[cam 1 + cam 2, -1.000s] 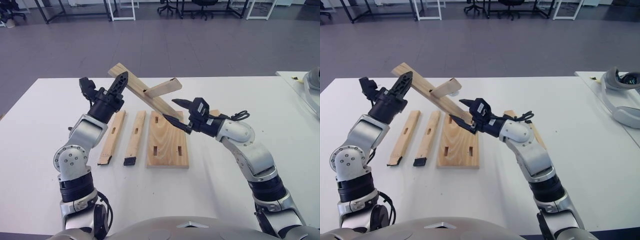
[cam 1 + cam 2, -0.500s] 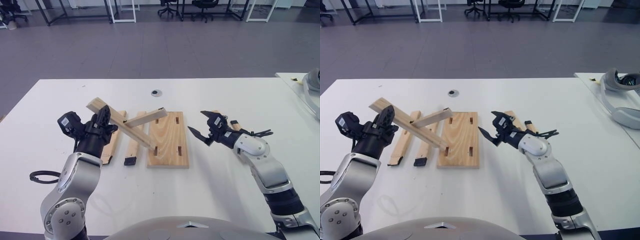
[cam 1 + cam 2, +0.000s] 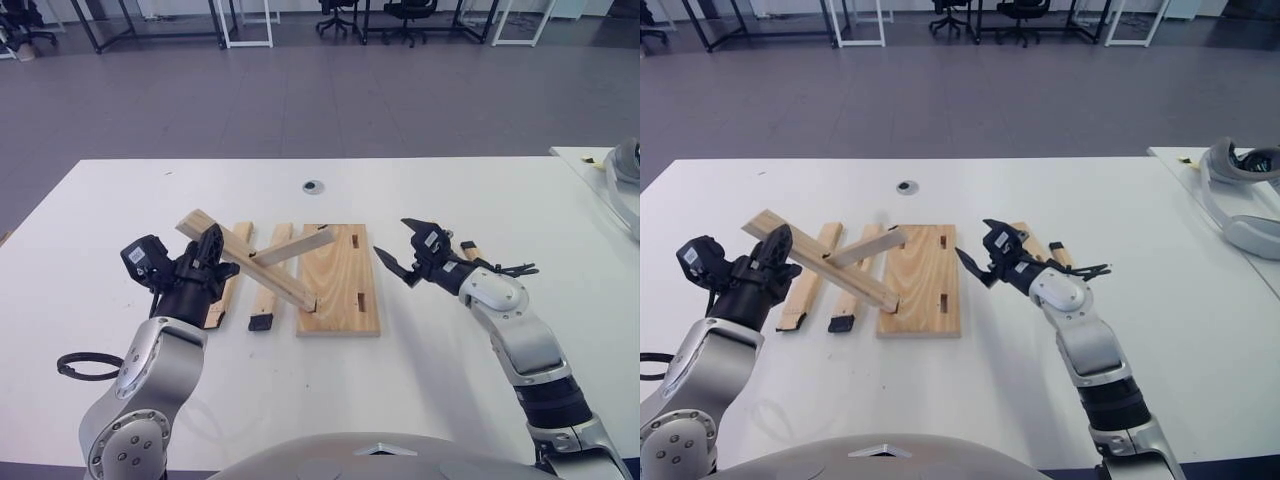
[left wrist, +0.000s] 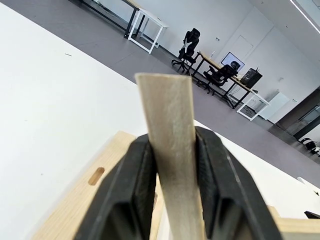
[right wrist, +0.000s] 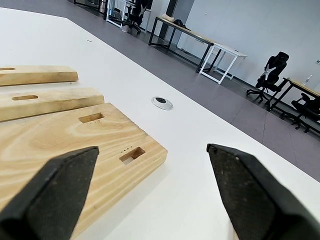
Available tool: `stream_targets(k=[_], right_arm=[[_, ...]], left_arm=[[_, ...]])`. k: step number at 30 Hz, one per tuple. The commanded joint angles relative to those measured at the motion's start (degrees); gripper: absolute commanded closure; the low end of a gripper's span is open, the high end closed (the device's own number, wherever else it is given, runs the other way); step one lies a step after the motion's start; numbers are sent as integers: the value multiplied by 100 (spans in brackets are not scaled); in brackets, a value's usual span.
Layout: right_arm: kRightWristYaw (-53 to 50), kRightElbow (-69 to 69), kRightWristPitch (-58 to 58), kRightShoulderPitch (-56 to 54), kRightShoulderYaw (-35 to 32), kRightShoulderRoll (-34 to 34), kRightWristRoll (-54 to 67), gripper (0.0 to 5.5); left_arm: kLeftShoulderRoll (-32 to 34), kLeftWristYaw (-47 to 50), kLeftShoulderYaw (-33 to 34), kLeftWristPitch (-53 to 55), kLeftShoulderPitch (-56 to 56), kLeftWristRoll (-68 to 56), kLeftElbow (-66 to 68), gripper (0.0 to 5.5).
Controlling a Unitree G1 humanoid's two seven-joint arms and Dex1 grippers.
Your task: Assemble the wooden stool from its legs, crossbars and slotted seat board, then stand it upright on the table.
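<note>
Head views, left of centre: left gripper [image 3: 213, 252], jaws clamped on the upper end of a leg [image 3: 270, 272]. Leg slanting down to the right, lower end at the left edge of the board [image 3: 345, 300], beside a slot; seated in it or not, cannot tell. Crossbar [image 3: 293, 245] joined at mid-leg, angling up and right over the board's upper left corner. Under the slanted leg, two loose legs [image 3: 263, 305] flat on the tabletop [image 3: 420, 380], side by side, just left of the board. Right of centre: right gripper [image 3: 392, 238], jaws spread wide and empty, just off the board's right edge. More wood [image 3: 1026, 236] behind that gripper, mostly hidden. Grommet [image 3: 313, 186] above the board, well apart from it.

Left wrist view: the grip close up, black fingers [image 4: 132, 185] pressed flat against both faces of the leg; one slotted loose leg at lower left.

Right wrist view: two dark fingers far apart at the lower corners, nothing between them. Beyond, the board's slots clear to see, and both loose legs lying flat at upper left.
</note>
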Motion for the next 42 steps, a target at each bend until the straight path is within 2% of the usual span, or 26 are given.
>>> stream_targets(k=[1,5,9,14,18,27,33,38,42], right_arm=[[-113,-99,93,-55,-2,56,-102,146],[-197,-166,174,-73,-9,75,-154,146],[-382,-217,301,-161,-103,144,-218,146],[-379,-352,445,-139,-162,52,-236,146],[-325,-380,537,-99,-273,-97,-243,146],[-509,-191,392,-185,-160,58,-447,146],[-593,-52,255,-216,-146,121,-569,146],[-645,84,163,-253,-88,234,-642,146],[-705,232,81,-278,-38,363,-741,146]], left_arm=[[363,308,-278,424,-209,550,-315,449],[173,473,-644,585,-239,817,-222,449],[-92,663,-1047,531,-427,1637,-23,449],[-222,525,-2007,728,-304,2455,-340,449],[213,65,-2964,683,-5,3284,-603,449],[839,-965,-3438,106,1194,4446,-421,449],[982,-1376,-3952,519,854,5065,-324,449],[776,-1554,-3741,888,607,4892,-116,449],[502,-1480,-3289,927,357,4940,-118,449]])
